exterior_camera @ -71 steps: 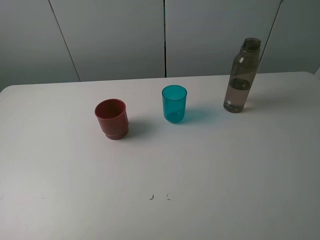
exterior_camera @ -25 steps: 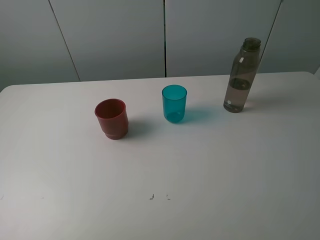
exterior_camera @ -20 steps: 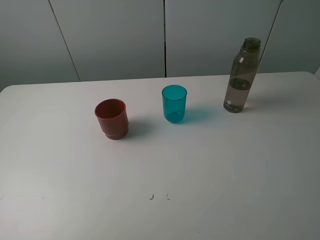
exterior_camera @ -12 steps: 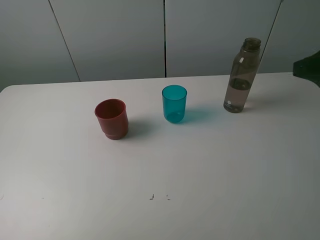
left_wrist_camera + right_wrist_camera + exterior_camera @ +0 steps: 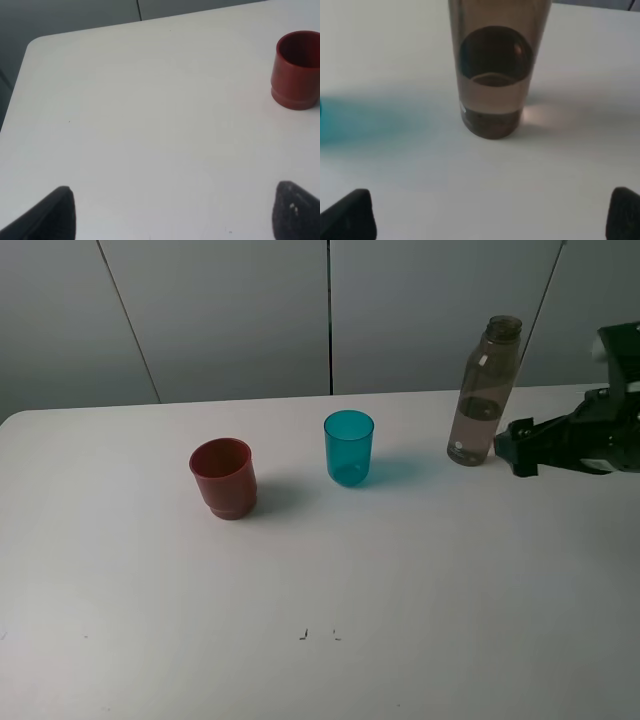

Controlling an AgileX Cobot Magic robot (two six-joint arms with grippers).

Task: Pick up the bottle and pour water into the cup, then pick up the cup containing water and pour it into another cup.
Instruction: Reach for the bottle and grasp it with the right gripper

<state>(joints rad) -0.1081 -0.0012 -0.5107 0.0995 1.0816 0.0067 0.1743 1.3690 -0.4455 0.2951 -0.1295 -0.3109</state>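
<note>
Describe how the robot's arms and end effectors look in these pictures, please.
The right end effector is black and blocky, with two short angular fingers. The right arm behind it is black too, with pale parts. No cables or markings can be made out. Of the left end effector only two dark fingertips show, one with small pale specks.

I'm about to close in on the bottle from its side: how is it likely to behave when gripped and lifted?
The bottle is tall and slim on a small base, so a nudge near its neck would probably tip it. The water fills only its lower part, so it is likely bottom-heavy. Its smooth plastic wall may be slippery; a low grip seems safer.
</note>
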